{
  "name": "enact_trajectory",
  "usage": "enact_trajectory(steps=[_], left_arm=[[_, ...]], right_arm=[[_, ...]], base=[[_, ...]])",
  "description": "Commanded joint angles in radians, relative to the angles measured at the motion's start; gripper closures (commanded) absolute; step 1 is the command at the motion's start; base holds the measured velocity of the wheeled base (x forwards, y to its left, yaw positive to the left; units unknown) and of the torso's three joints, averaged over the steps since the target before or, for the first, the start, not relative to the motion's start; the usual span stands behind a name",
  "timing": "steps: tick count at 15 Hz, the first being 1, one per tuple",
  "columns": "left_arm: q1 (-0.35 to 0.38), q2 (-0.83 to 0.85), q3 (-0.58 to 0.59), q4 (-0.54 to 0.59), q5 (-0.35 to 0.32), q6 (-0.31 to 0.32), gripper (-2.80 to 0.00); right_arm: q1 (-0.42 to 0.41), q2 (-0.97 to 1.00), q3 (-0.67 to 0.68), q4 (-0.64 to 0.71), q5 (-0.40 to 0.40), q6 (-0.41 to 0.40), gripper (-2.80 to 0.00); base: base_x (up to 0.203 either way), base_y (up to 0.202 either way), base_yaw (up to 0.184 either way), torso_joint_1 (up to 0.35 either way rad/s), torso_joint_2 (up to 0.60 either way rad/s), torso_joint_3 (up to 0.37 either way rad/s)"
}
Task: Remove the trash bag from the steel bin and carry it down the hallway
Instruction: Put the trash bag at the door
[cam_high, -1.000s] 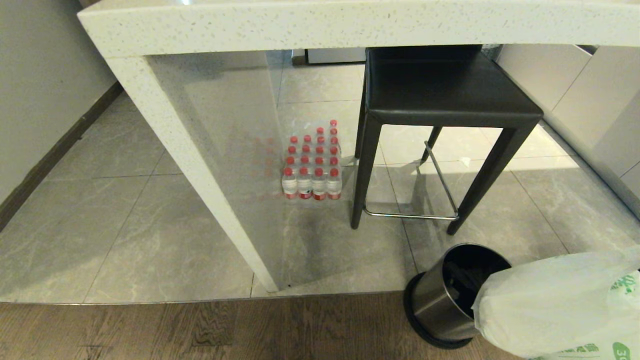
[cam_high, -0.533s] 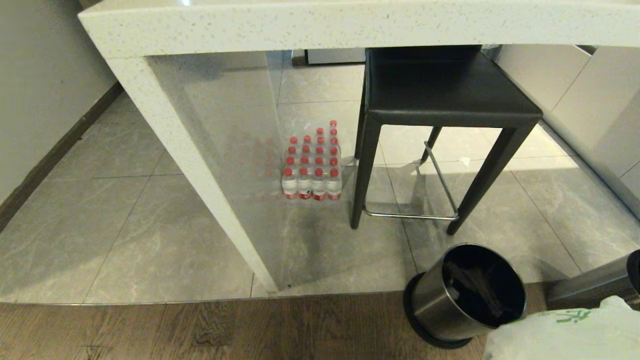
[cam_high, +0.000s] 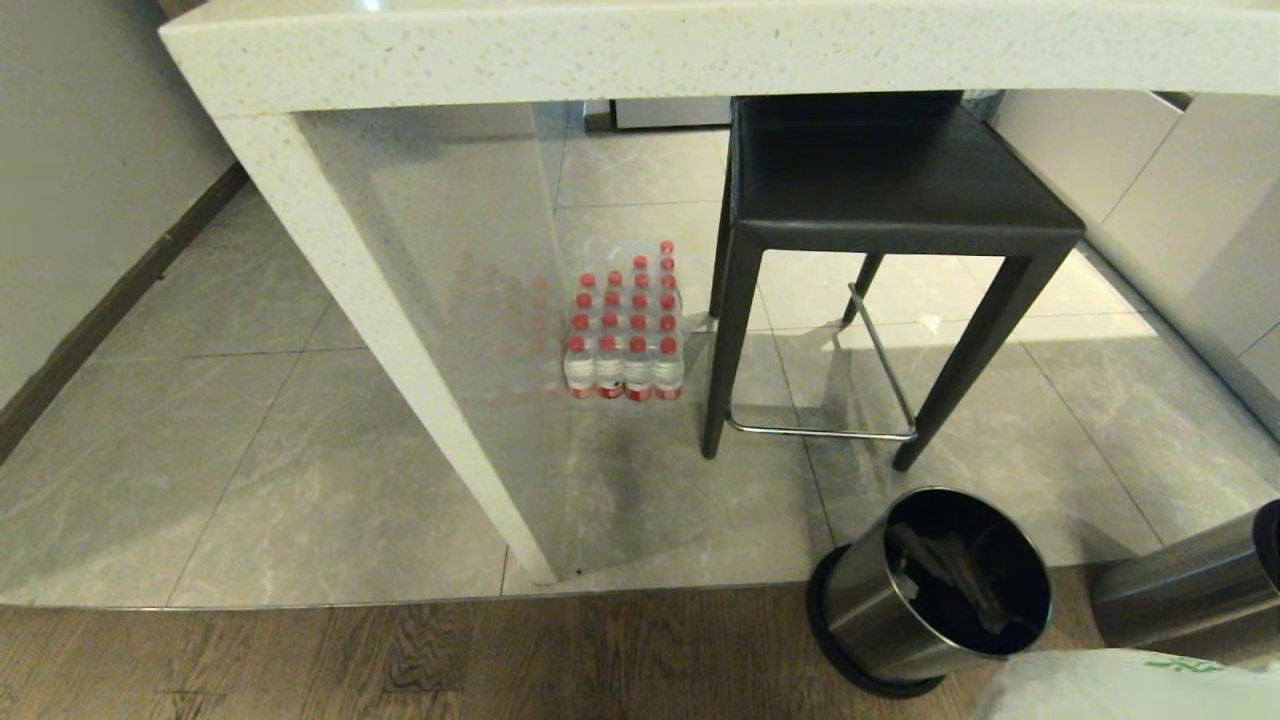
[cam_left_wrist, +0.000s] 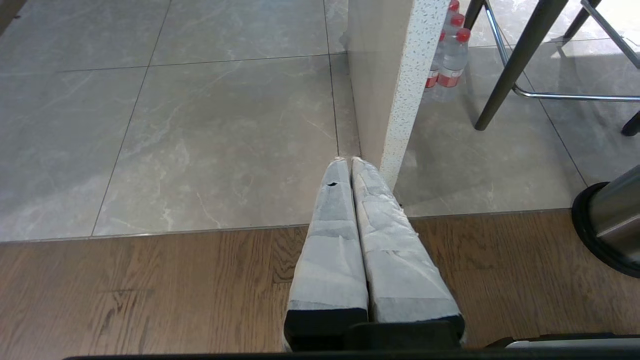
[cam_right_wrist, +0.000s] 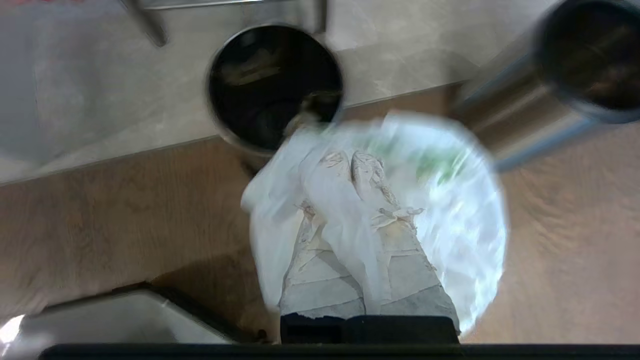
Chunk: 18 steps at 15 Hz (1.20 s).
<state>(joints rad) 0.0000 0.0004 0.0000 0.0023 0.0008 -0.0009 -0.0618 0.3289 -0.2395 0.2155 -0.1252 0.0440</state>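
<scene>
The steel bin (cam_high: 935, 590) stands tilted on the wood floor at the tile edge, with a black rim and base and dark scraps inside. It also shows in the right wrist view as the steel bin (cam_right_wrist: 275, 85) and at the edge of the left wrist view as the steel bin (cam_left_wrist: 617, 210). Only the top of the white trash bag (cam_high: 1120, 685) with green print shows, at the head view's lower right corner. My right gripper (cam_right_wrist: 350, 160) is shut on the film of the trash bag (cam_right_wrist: 465, 215), which hangs below it, clear of the bin. My left gripper (cam_left_wrist: 348, 161) is shut and empty above the wood floor.
A second steel cylinder (cam_high: 1185, 595) lies slanted right of the bin. A black stool (cam_high: 890, 190) stands behind the bin, under the speckled stone counter (cam_high: 400, 300). A pack of red-capped bottles (cam_high: 625, 340) sits between the counter's leg and the stool. A wall runs along the left.
The bag has swung off the bin toward the head view's lower right edge, leaving the bin's mouth uncovered and the second steel cylinder in sight. The left gripper has not moved.
</scene>
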Motion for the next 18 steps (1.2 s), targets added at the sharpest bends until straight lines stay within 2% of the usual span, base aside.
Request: enact_trajectory(steps=[1,4,5,8,10,13,15,18], left_arm=[[0.0,0.0,0.0,0.001,-0.001,0.0,0.0],[0.0,0.0,0.0,-0.001,-0.001,-0.001,0.0],[0.0,0.0,0.0,-0.001,-0.001,-0.001,0.0],[0.0,0.0,0.0,0.001,-0.001,0.0,0.0],[0.0,0.0,0.0,-0.001,-0.001,0.001,0.0],[0.0,0.0,0.0,0.001,0.001,-0.001,0.0],[0.0,0.0,0.0,0.001,-0.001,0.0,0.0],[0.0,0.0,0.0,0.001,-0.001,0.002,0.0]], right_arm=[[-0.019,-0.051,0.088,-0.057,0.036,-0.016,0.0],[-0.02,-0.051,0.238,-0.358,0.063,-0.069,0.0],[-0.014,-0.056,0.243,-0.388,0.072,-0.097,0.0],[0.034,-0.236,0.227,-0.281,0.109,-0.16,0.0],[0.056,-0.326,0.238,-0.288,0.111,-0.139,0.0],[0.06,-0.33,0.239,-0.201,0.128,-0.091,0.0],[0.06,-0.33,0.24,-0.22,0.129,-0.047,0.0],[0.06,-0.33,0.241,-0.22,0.125,-0.054,0.0]], base=[[0.0,0.0,0.0,0.0,0.0,0.0],[0.0,0.0,0.0,0.0,0.0,0.0],[0.0,0.0,0.0,0.0,0.0,0.0],[0.0,0.0,0.0,0.0,0.0,0.0],[0.0,0.0,0.0,0.0,0.0,0.0],[0.0,0.0,0.0,0.0,0.0,0.0],[0.0,0.0,0.0,0.0,0.0,0.0],[0.0,0.0,0.0,0.0,0.0,0.0]])
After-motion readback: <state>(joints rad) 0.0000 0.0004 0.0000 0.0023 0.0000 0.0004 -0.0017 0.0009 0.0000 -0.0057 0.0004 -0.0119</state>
